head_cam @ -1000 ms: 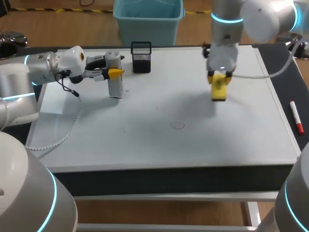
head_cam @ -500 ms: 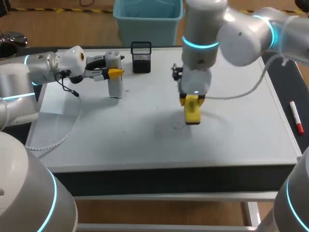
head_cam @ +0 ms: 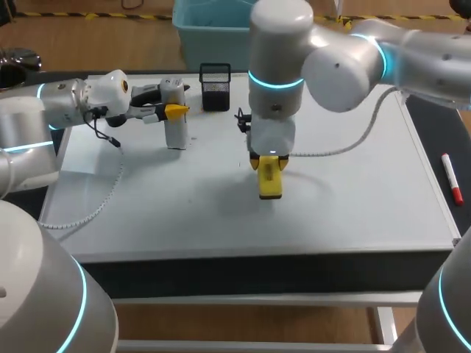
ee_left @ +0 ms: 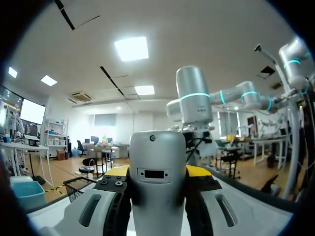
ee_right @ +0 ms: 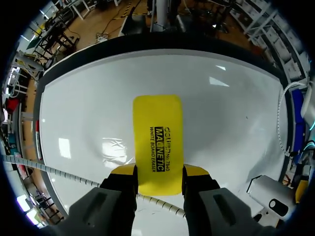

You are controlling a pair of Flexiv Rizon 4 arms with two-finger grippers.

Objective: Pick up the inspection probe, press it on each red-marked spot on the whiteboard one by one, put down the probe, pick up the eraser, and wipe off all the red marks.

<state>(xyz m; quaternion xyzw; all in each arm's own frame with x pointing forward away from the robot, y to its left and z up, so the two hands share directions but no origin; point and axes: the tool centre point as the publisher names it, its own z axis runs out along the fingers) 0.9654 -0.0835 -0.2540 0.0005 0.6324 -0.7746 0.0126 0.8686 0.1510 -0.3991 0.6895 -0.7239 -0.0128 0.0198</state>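
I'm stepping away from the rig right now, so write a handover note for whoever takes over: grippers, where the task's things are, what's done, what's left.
Left gripper: shut on the inspection probe, held upright near the table's far left, beside the black mesh holder.
Right gripper: shut on the yellow eraser, at the middle of the whiteboard; whether it touches the board cannot be told.
Done: eraser picked up. No red marks show on the bare board; the spot under the eraser is hidden.
Left: check beneath the eraser and wipe any remainder; the probe is not put down.
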